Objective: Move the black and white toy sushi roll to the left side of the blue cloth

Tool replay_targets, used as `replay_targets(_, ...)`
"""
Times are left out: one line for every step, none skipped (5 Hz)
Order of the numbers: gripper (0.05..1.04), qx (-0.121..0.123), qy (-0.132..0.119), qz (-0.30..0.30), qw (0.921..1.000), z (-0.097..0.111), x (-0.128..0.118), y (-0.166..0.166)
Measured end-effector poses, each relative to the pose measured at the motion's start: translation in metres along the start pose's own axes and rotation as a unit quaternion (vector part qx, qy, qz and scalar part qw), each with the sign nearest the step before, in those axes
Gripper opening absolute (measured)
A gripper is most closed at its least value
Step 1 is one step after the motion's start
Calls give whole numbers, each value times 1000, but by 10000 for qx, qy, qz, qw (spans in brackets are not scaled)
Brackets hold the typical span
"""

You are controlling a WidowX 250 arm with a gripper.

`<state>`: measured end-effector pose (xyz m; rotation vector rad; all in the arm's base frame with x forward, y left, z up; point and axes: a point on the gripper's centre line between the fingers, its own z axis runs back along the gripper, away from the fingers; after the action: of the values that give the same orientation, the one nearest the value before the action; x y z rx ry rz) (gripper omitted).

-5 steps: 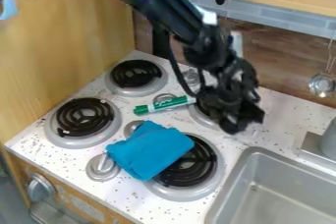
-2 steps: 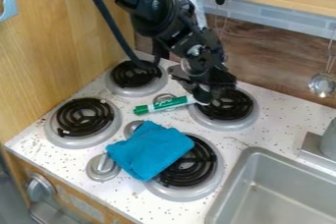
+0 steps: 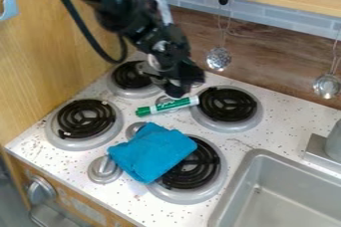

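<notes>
Green marker (image 3: 169,105) near the pincer (image 3: 179,91)

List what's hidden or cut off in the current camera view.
All camera view:
- Burner nearest the sink: upper left covered by the blue cloth.
- Whatever may lie under that cloth: covered.
- Upper-left burner: right side behind the gripper.
- Sink: cut off by bottom and right edges.

Cloth (image 3: 152,151) partly on the nearest burner (image 3: 214,171) – marker (image 3: 165,106) behind it, sink (image 3: 293,191) right.
</notes>
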<state>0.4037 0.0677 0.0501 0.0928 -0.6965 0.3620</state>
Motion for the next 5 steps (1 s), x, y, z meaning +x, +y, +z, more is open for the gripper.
replay_targets(597,16,41,147,9999,-3,-3,23)
replay_targets(597,-139,136,114,9997,-5,-10,40)
replay_targets(597,-264,180,66,9995,-8,-13,47)
replay_targets(597,-349,348,-78,9988,-9,-29,47)
replay_targets(597,-329,635,-36,9974,-8,-49,67)
